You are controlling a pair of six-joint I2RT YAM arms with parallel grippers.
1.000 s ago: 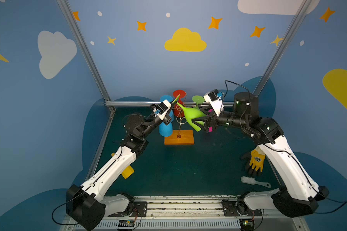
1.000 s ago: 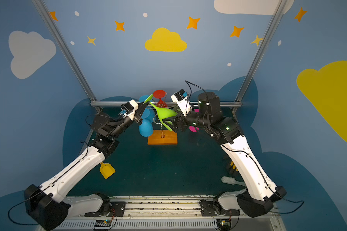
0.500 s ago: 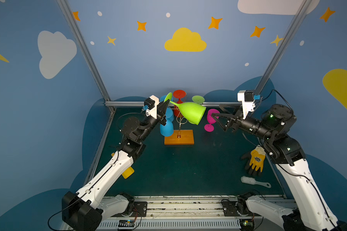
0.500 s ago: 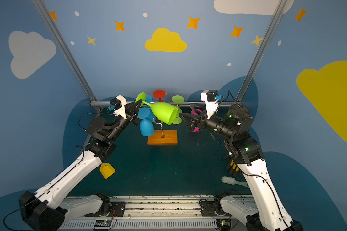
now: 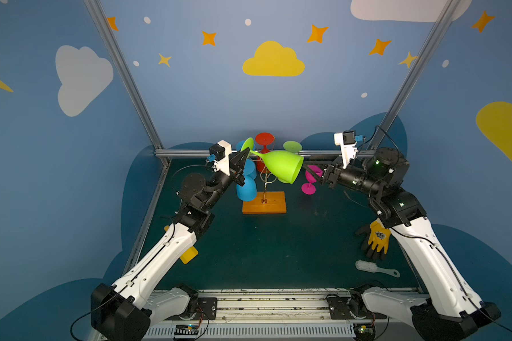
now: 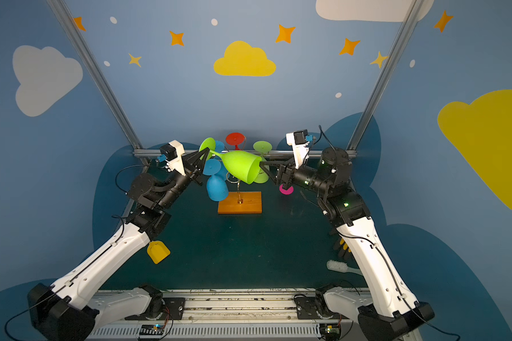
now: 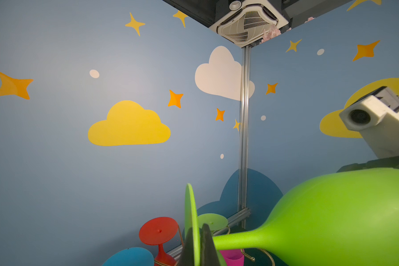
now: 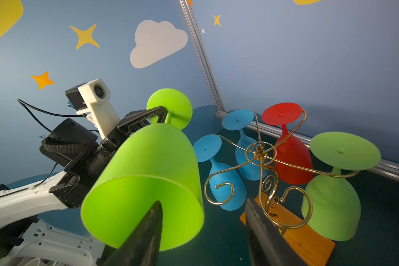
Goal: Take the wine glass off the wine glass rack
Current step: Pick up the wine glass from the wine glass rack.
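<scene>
A lime green wine glass [image 5: 281, 168] [image 6: 240, 168] lies level in the air, foot to the left and bowl mouth to the right. It hangs clear of the gold wire arms of the wine glass rack [image 5: 274, 203] [image 8: 259, 149]. My left gripper [image 5: 246, 153] [image 7: 197, 230] is shut on the rim of the glass's round foot. My right gripper [image 5: 306, 166] [image 8: 203, 202] stands open at the bowl's mouth. One finger lies across the opening and the other is outside the rim, over the rack's wooden base.
On the rack hang two blue glasses [image 8: 226, 179], a red one [image 8: 290, 156] and another green one [image 8: 332, 202]. A magenta glass [image 5: 309, 181] stands on the mat to its right. A yellow glove [image 5: 377, 239], a brush [image 5: 373, 267] and a yellow scoop [image 6: 158, 251] lie nearer the front.
My left gripper swung the green glass up and left, from tilted at the rack to level and clear of it. My right gripper drew back right, then came in to the bowl's mouth, jaws narrowing.
</scene>
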